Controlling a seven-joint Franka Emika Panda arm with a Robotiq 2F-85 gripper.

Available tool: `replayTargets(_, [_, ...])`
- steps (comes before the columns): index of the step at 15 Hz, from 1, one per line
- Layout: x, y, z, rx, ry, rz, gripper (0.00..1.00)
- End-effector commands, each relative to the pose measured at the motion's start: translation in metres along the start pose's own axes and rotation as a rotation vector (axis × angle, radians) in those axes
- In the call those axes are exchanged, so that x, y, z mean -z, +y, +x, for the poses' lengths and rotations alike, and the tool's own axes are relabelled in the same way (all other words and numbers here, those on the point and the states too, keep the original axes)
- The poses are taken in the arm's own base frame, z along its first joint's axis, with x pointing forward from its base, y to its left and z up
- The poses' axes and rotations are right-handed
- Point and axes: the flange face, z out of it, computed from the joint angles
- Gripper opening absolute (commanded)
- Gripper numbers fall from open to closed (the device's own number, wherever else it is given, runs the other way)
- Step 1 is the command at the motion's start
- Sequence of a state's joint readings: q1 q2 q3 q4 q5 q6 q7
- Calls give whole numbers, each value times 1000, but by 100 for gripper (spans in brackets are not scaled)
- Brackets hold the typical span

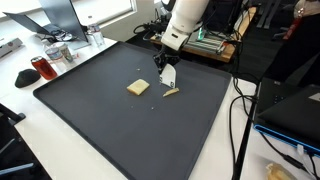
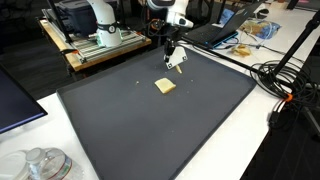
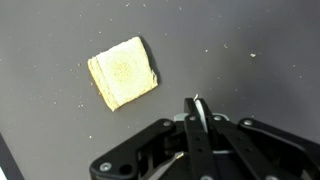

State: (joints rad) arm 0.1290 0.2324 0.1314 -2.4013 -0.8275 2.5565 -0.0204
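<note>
We see the hand [image 3: 197, 122] pinched shut on a thin pale plate just above the dark mat [image 1: 100, 120]. A square bread piece [image 3: 123, 72] lies near it.

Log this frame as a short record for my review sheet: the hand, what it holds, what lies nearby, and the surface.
hand state: hand shut
held: thin pale plate, clamped edge-on between the fingers; what it is for cannot be told
nearest thing: tan strip, lying flat, apart from the hand
surface: dark mat on a white table
contact: unclear whether the held piece touches the mat
</note>
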Motion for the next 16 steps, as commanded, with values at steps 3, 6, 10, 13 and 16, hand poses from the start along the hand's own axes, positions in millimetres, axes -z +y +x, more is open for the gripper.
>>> replayTargets(3, [2,60,-8,14,19,125,1])
replayTargets(6, [3,97,-15,13,38,197,1])
replayTargets(10, [2,147,-22,5,112,322,1])
replayTargets(13, [-1,182,-31,-14,180,408,1])
replayTargets(16, [-13,212,-44,-35,247,474,1])
